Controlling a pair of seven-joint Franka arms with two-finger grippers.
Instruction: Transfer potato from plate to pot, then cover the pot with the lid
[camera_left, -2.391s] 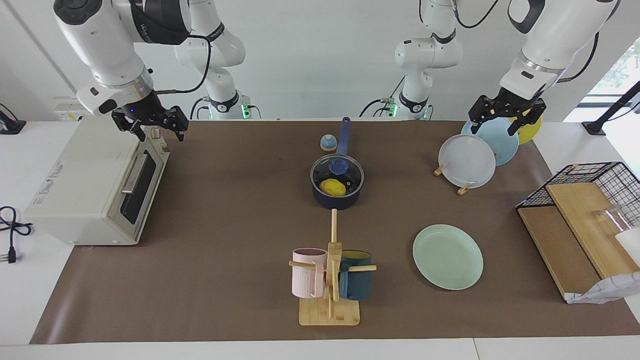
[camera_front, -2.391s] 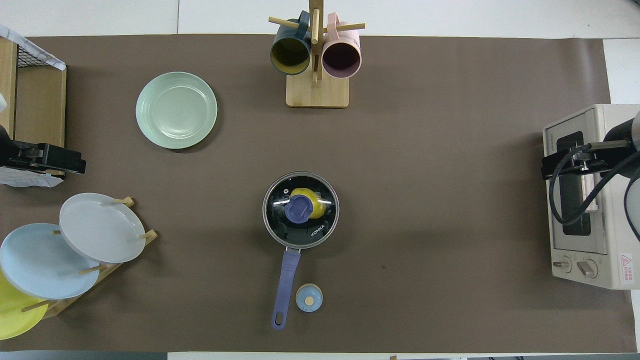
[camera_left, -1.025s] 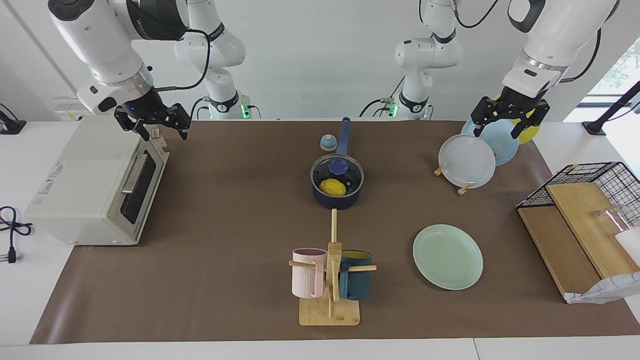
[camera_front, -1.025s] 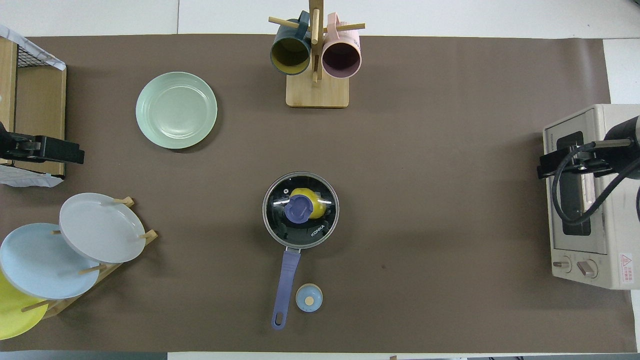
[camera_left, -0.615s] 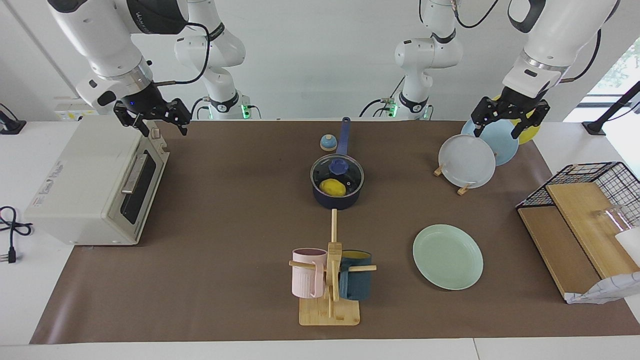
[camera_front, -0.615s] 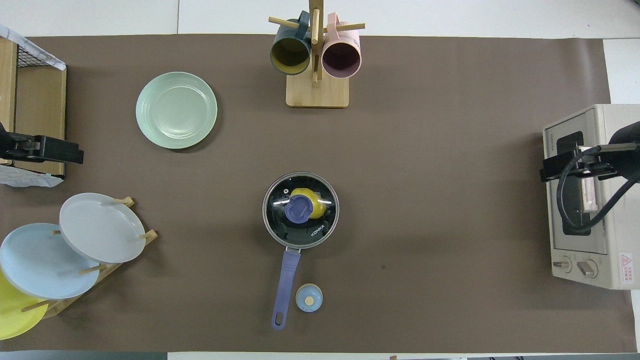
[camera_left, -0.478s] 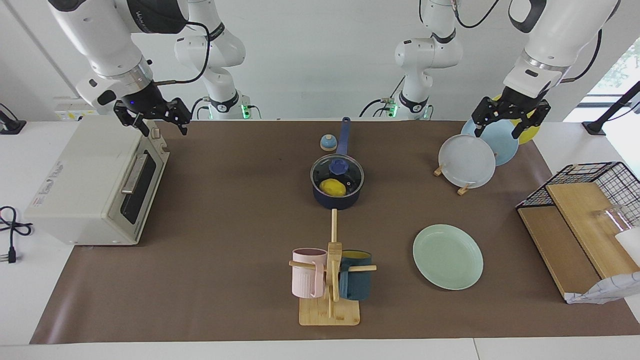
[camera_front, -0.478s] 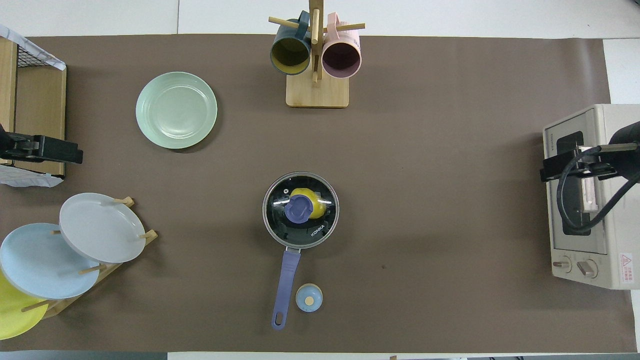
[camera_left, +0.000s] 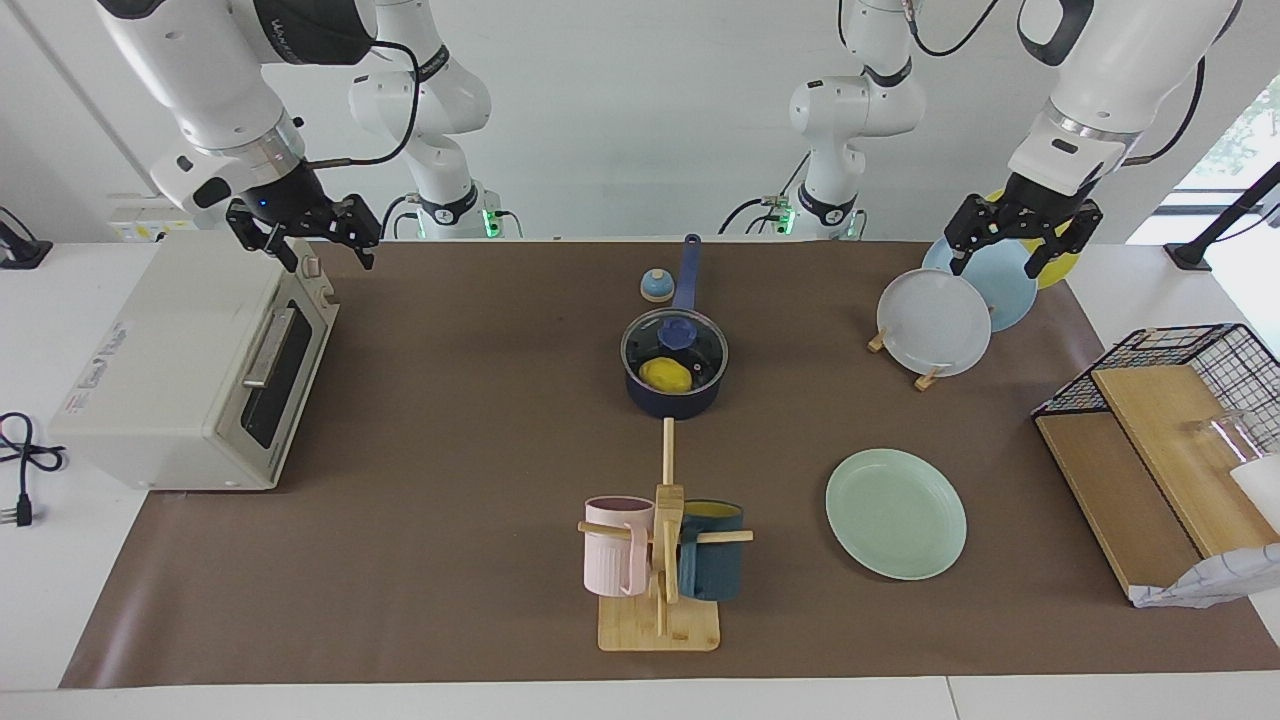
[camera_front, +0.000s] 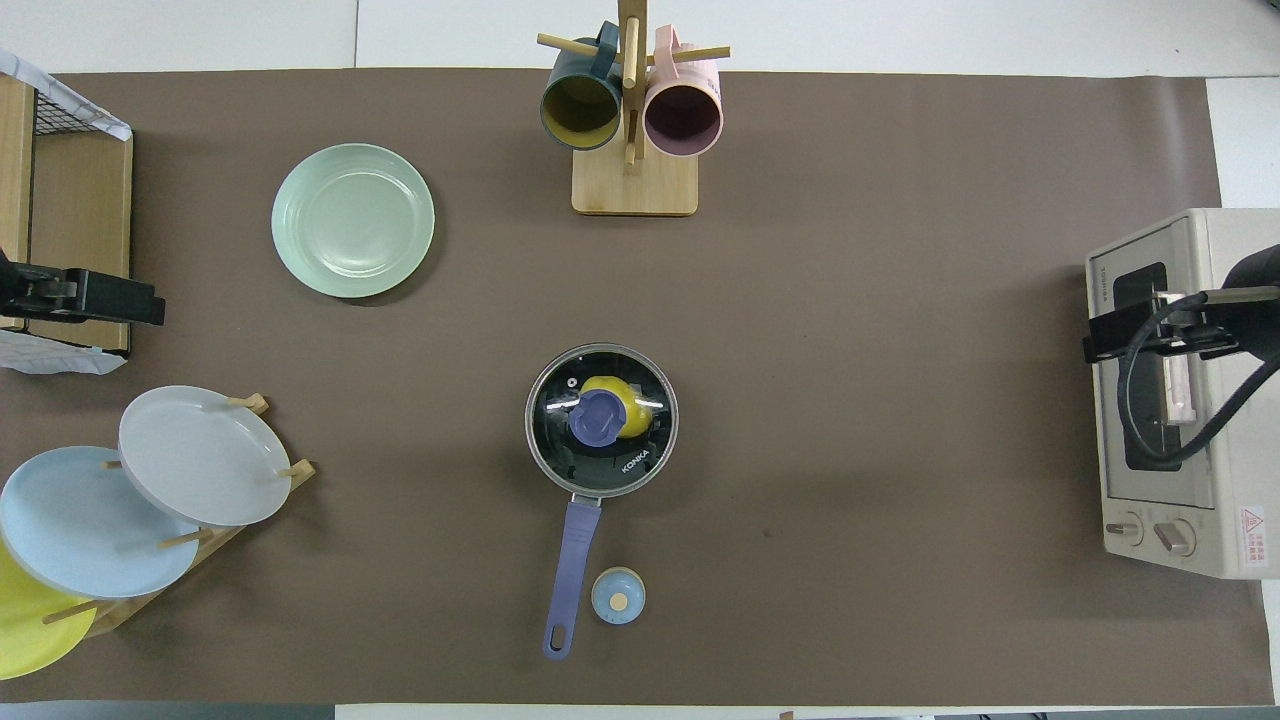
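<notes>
High facing view, steep overhead, shared table (camera_left: 480, 420)

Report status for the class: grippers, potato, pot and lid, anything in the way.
Left gripper open, empty, near the plate rack. Right gripper open, empty, over the toaster oven. Potato in pot, lid on. Nothing in the way.

We are seeing a small navy pot (camera_left: 673, 395) standing mid-table, its long blue handle pointing toward the robots. A clear glass lid (camera_left: 703, 352) with a blue knob is sitting on it, covering a glossy yellow potato (camera_left: 667, 375) inside. A pale mint-green plate (camera_left: 895, 513) is lying flat, farther from the robots, toward the left arm's end.
</notes>
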